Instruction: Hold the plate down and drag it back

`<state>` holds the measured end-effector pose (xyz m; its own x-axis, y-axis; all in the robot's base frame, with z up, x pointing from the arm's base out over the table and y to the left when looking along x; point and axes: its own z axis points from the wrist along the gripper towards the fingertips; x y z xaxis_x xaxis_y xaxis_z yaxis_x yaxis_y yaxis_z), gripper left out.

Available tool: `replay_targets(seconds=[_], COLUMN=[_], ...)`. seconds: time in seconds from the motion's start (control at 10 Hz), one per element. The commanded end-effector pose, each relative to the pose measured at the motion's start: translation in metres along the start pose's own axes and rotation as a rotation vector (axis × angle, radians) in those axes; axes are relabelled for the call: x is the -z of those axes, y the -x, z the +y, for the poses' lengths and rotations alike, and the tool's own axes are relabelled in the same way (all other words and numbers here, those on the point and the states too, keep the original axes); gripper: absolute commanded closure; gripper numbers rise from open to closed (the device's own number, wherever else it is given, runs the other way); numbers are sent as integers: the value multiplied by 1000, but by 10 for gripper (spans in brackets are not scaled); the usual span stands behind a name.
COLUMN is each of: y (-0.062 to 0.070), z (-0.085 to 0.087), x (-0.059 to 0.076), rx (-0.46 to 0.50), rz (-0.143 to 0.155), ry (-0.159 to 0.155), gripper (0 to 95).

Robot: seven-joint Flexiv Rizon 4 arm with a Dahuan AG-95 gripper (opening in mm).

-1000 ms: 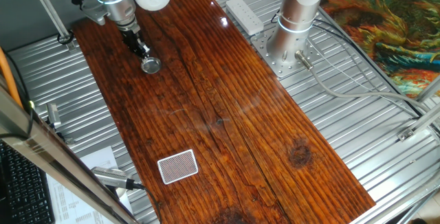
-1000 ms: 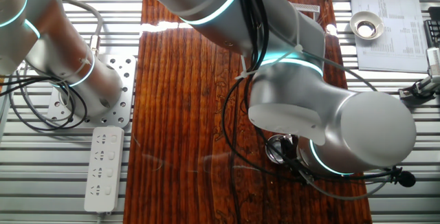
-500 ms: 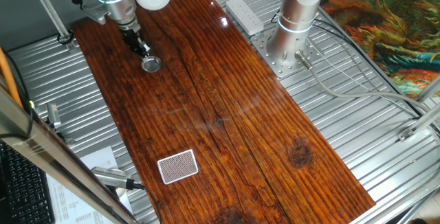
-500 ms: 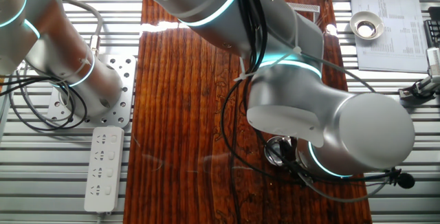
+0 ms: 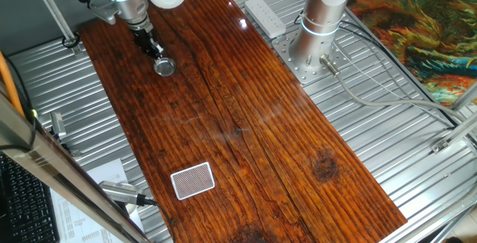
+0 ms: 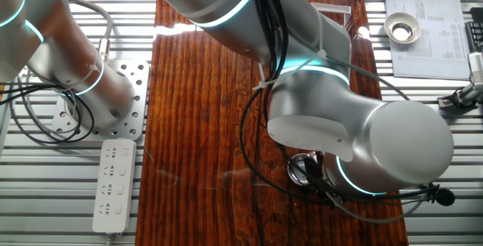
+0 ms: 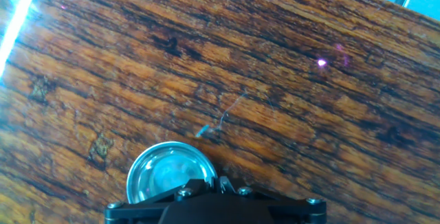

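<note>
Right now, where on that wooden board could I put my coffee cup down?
The long stretch of board between the plate and the patterned card is bare, as is the corner to the card's right. It is crowded at the far end, where the fingers press on the plate.

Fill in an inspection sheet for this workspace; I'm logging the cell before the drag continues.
Surface: wooden tabletop, glossy, dark-grained, on a ribbed metal bench.
Job's things: plate lies flat near the far left corner, right under the gripper.
Clutter: patterned card at the near end, apart from the plate; a power strip off the wood beside the arm base.
Grippers: gripper sits over the plate's rim; its fingers are nearly closed.
Cables: black cable loops over the wood by the plate; grey cable runs from the arm base.
Surroundings: papers, a metal cup, colourful cloth.
</note>
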<state>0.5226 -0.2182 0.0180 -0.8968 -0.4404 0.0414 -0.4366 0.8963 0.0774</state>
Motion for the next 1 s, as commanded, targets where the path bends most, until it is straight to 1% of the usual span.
replay_targets(seconds=[0.1, 0.4, 0.5, 1.0], y=[0, 0, 1, 1], z=[1, 1, 2, 3], x=[1, 1, 0, -2], rx=[3, 4, -1, -11], rz=[-5, -14, -24, -25], ry=[5, 2, 10, 8], gripper=[950, 950, 950, 950])
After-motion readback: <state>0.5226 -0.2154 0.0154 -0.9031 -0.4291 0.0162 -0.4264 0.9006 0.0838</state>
